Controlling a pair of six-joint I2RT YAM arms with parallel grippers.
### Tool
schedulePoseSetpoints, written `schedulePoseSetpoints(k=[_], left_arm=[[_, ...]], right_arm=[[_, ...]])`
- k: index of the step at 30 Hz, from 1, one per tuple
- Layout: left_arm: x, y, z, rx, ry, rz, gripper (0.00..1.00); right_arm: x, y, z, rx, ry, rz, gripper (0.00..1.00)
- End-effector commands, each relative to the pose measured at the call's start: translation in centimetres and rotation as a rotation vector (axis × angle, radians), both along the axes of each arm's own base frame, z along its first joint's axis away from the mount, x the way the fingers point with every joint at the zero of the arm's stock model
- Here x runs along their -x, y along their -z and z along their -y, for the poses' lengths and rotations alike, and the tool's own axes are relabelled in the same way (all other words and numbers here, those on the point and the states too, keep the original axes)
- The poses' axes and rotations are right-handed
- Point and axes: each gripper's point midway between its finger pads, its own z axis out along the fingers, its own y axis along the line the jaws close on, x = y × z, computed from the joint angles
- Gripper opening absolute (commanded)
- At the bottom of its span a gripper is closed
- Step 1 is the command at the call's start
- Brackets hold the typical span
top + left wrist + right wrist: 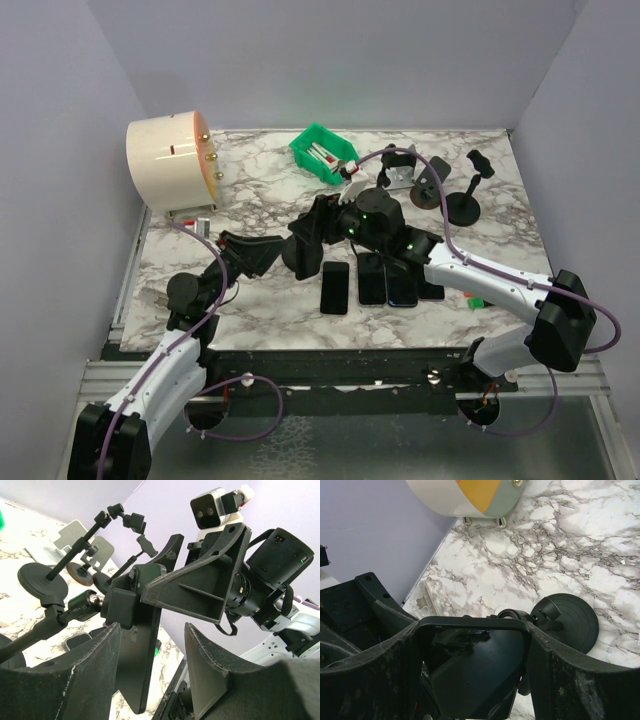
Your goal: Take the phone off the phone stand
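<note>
- Two arms meet over the middle of the table [260,190], packed so close that the top view hides the phone and its holder beneath them. Several spare handsets [336,287] lie flat just on the near side of that knot. A dropped phone or a dragged stand would probably land on them.
- One slab shows in the left wrist view: the phone [135,650], edge-on and upright, its back gripped by the clamp of the stand [50,625]. The left gripper [150,630] is released, its fingers [90,680] apart and touching nothing. So nothing pins the stand down. If the clamp grips hard, a pull may lift the whole stand off the table or tip it toward the spare stands [42,580] behind. The right arm's finger hangs just beside the left one, so a sideways move risks a knock between them.
- One grasp shows in the right wrist view: the right gripper [472,630] is clenched across the phone's width, a finger flat on each long edge, the stand's round base [567,620] just behind. The glossy edges offer little purchase, so a tilted or jerky pull could let the phone twist or slip out.
</note>
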Motion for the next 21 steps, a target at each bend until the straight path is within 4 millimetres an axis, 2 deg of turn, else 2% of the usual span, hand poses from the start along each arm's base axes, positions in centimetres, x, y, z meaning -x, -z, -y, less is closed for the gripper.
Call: schedulePoseSetpoints(k=[1,7,13,21], left_arm=[[0.1,-0.3,0.1,-0.02,0.004,0.027,0.55],[0.3,-0.6,0.3,-0.036,0.017,0.049,0.56],[2.7,-1.9,1.8,-0.143,0.159,0.175,0.61],[2.3,0.2,3.0,-0.308,0.16,0.158,0.62]], right_arm=[[0.6,-1.9,-0.6,-0.042,-0.038,0.022,0.0],[1.5,-4.4,-0.9,-0.119,-0.085,0.054,0.0],[0.7,-4.4,-0.9,-0.105,-0.037,0.021,0.01],[0.4,-4.4,-1.1,-0.116,-0.019,-0.011,0.01]])
